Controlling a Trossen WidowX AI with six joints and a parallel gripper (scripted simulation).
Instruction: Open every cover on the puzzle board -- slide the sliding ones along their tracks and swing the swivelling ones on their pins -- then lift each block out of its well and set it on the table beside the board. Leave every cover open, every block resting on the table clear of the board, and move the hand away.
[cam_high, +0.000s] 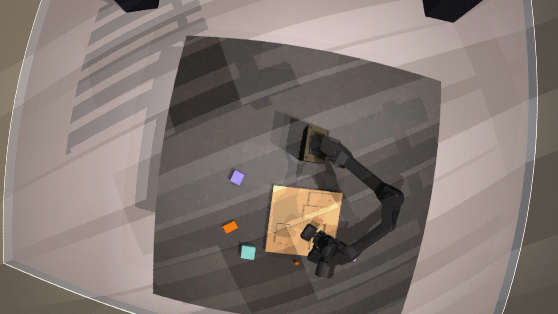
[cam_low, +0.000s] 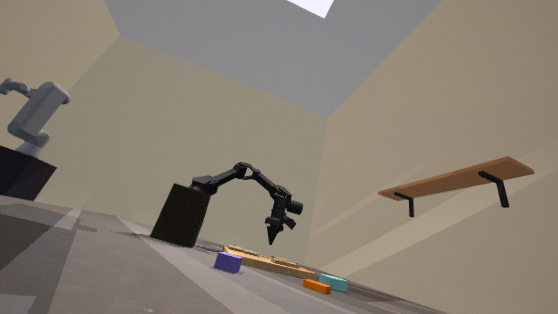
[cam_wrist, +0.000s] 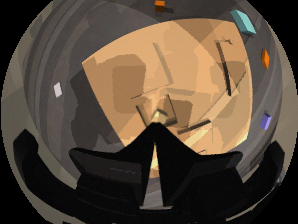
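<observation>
on the right wall of the exterior view is fixed a brown wooden shelf (cam_low: 457, 179). it is held by two black brackets (cam_low: 411, 206) (cam_low: 504, 193). at the left side stands a grey robotic arm (cam_low: 39, 114), bent, upon a dark block (cam_low: 25, 175). high above, a bright white panel (cam_low: 317, 6) is partly cut by the picture's edge.

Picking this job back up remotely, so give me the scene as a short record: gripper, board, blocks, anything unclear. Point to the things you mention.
gripper: shut, nothing held, above the board (cam_high: 303, 200) (cam_low: 280, 266) (cam_wrist: 117, 55)
purple block (cam_high: 237, 177) (cam_low: 228, 262) (cam_wrist: 265, 121): on table, off board
orange block (cam_high: 230, 227) (cam_low: 317, 286) (cam_wrist: 265, 58): on table, off board
teal block (cam_high: 248, 252) (cam_low: 334, 283) (cam_wrist: 243, 22): on table, off board
small orange piece (cam_high: 296, 263) (cam_wrist: 159, 6): beside board
white piece (cam_wrist: 57, 89): beside board
unclear: whether every cover is open
</observation>
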